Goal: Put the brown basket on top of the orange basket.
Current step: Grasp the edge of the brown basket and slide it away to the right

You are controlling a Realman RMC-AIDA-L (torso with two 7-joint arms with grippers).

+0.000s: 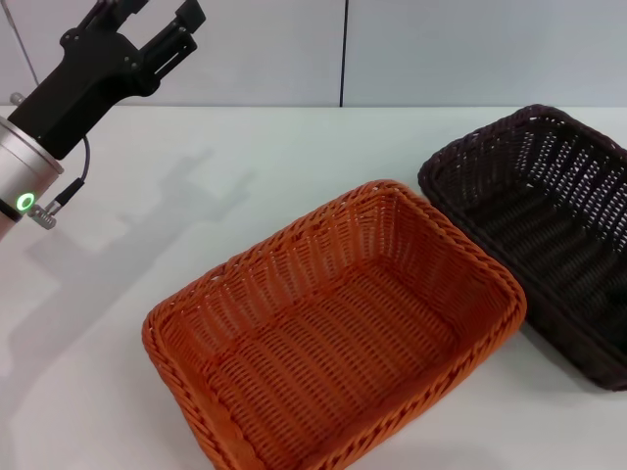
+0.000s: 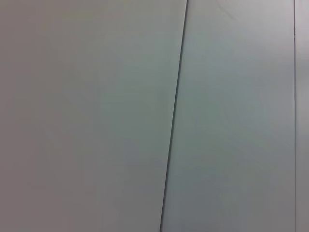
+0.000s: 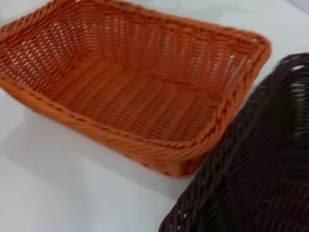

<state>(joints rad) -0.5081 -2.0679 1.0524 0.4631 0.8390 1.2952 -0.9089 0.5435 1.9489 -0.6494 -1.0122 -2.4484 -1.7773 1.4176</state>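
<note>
Head view coverage shows the orange basket (image 1: 338, 333) resting on the white table (image 1: 147, 225), occupying the centre of the scene and extending toward 6 o'clock, its long axis running from 7 o'clock to 1 o'clock. It stands upright and nothing is seen inside it. The brown basket (image 1: 549, 235) is set on the table at 3 o'clock from the orange one, also upright and with nothing seen in it, partly cut off by the frame edge. The orange basket's short right-hand rim and the brown basket's near long rim lie just beside each other; whether they touch cannot be told. The left gripper (image 1: 162, 24) is held raised at 10 o'clock, well apart from both baskets, with its black body on a silver wrist bearing a green ring light. Its jaws are seen spread apart with nothing between them, though the fingertips are cut off at the frame's top. Neither basket lies near those jaws. In the left wrist view only pale wall panels (image 2: 96, 116) divided by a dark seam are recorded. In the right wrist view the orange basket (image 3: 140, 92) and the brown basket (image 3: 256, 164) are both seen close below; the right gripper itself is not shown, so its jaw state cannot be reported.
</note>
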